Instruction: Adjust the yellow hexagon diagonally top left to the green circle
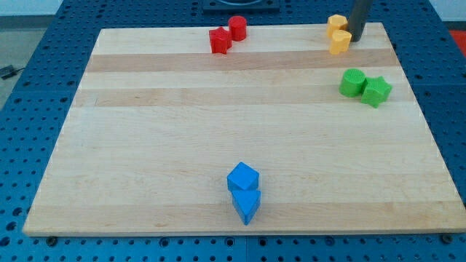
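The rod has no pincer; my tip beside 2 yellow blocks could shove both, missing the green circle.

setting: lab / robot test bench | evidence: blue perforated metal base with a regular hole grid all around the frame edges; pale wooden board laid flat on it, filling mid-frame; dark rod entering at upper right; small coloured blocks scattered on board; no household items
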You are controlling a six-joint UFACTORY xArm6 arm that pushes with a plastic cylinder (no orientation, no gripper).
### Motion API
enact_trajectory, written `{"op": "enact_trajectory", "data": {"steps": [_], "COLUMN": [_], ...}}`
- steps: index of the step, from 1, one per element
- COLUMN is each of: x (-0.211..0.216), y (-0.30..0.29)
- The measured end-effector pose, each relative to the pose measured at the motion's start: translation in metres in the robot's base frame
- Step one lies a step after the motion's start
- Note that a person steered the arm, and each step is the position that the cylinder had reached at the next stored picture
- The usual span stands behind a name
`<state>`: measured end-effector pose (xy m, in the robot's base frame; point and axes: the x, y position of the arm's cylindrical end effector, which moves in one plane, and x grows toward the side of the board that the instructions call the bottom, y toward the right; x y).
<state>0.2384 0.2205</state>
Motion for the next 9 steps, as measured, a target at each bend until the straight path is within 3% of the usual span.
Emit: {"op": "enact_trajectory", "data": {"steps": [2,5,9], "x": [-0.042,-0.032,-0.011], "y": [0.040,-0.042,-0.050]}}
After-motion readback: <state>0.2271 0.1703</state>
